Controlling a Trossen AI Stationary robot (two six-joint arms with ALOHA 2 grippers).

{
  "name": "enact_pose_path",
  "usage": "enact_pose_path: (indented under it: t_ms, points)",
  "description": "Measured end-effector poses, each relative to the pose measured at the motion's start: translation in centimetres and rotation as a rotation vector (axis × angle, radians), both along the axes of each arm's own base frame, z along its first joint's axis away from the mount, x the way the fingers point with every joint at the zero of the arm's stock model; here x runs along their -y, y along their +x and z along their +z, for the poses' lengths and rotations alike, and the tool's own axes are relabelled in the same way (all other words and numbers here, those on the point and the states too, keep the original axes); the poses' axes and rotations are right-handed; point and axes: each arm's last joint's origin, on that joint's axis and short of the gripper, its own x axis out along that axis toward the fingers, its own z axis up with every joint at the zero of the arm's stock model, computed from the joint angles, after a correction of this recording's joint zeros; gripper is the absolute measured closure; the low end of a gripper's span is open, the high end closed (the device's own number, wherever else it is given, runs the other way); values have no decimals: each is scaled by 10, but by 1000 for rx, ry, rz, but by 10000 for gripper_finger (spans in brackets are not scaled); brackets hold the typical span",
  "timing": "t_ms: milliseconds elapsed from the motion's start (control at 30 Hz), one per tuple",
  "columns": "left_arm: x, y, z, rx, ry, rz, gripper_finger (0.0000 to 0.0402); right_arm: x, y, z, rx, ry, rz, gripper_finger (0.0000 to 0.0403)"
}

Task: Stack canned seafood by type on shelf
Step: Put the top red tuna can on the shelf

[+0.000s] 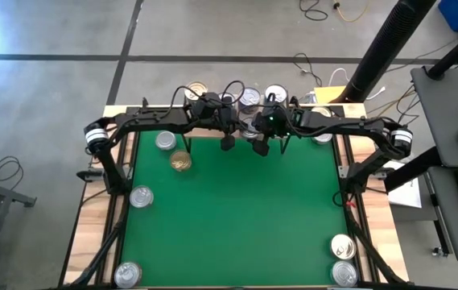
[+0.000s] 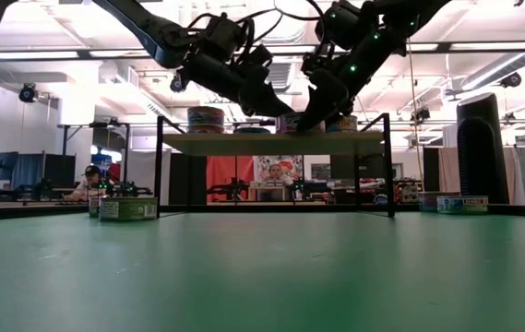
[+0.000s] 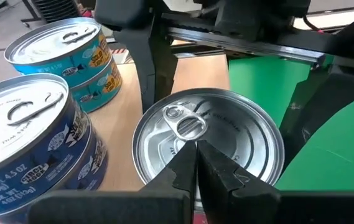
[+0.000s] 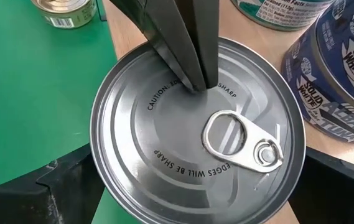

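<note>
Both dark arms meet above the small light-wood shelf on thin black legs (image 2: 271, 143) at the far edge of the green desk (image 1: 237, 217). The left tool (image 3: 196, 163) is fully closed, its two dark tips pressed together on the lid of a silver pull-tab tin (image 3: 208, 146); it grips nothing. The right tool (image 4: 195, 186) stands wide open, one finger at each side of the same silver tin (image 4: 195, 124); whether the fingers touch the tin's wall cannot be told.

On the shelf board just beside this tin stand a stack of two dark-blue tuna tins (image 3: 30, 146) and a stack of two light-blue tins (image 3: 71, 56). All tins are sealed, so their contents stay hidden.

Loose tins lie on the desk: a gold-topped tin (image 1: 181, 161) and a silver tin (image 1: 165, 141) near the shelf, one silver tin (image 1: 141, 196) at the left edge, one (image 1: 127, 275) at the near left corner, and two (image 1: 343, 259) at the near right corner.
</note>
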Motion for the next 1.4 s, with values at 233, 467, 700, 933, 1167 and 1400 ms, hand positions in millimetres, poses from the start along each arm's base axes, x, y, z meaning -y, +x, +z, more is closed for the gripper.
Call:
enact_pose_path:
  t_ms: [233,467,700,933,1167,1400]
  points:
    - [4,6,8,88,8,-131,401,1,2,3,37,-20,-3,3]
    - [-5,25,-1,105,46,-87,401,2,5,6,58,-37,15,3]
    - [-17,44,3,-69,12,0,401,1,4,5,53,23,43,3]
    - [-20,52,2,-171,-28,2,401,0,2,4,33,25,46,3]
    - [-21,51,1,-176,-17,9,401,-1,-2,5,-12,22,39,3]
    - [-26,49,1,-199,27,97,401,-5,-13,25,-176,72,6,4]
